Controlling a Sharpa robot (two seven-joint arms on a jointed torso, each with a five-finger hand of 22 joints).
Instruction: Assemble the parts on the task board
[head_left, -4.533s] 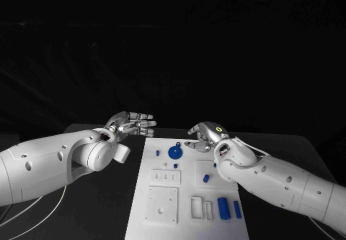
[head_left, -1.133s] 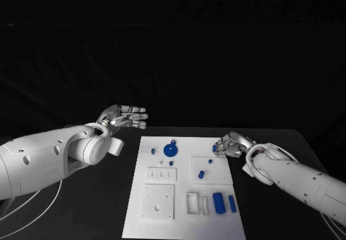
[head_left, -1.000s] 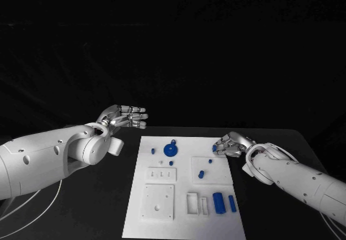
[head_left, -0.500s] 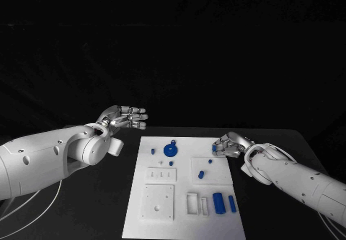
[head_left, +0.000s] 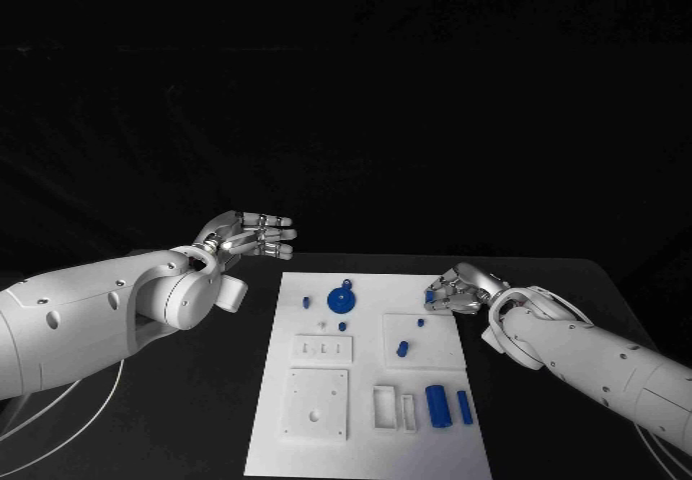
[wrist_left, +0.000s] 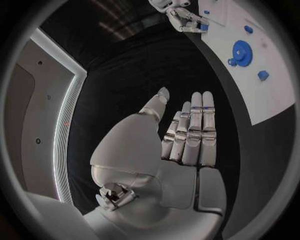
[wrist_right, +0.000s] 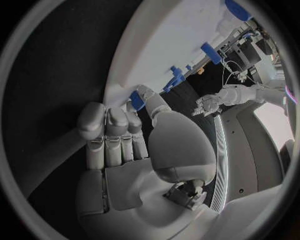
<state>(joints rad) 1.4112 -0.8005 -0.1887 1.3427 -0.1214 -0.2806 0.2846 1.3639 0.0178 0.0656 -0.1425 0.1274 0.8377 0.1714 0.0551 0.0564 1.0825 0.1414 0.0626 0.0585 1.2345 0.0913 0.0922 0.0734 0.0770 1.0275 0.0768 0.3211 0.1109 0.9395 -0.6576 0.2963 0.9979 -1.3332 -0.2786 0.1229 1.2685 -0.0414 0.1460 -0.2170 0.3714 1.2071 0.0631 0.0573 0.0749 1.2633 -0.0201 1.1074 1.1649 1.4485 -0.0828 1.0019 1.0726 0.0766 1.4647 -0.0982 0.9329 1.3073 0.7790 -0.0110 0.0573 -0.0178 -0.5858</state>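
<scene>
- Dim overall: the black tabletop (head_left: 577, 290) merges into a black backdrop toward twelve o'clock.
- The white board (head_left: 368, 400) is the brightest surface, evenly lit, without harsh glare.
- Both wrist views bend straight edges strongly and darken at the circular rim.

I can't tell whether the right hand (head_left: 459, 288) grips the small blue part (head_left: 431, 296) at the task board's (head_left: 368, 440) two o'clock corner.
</scene>
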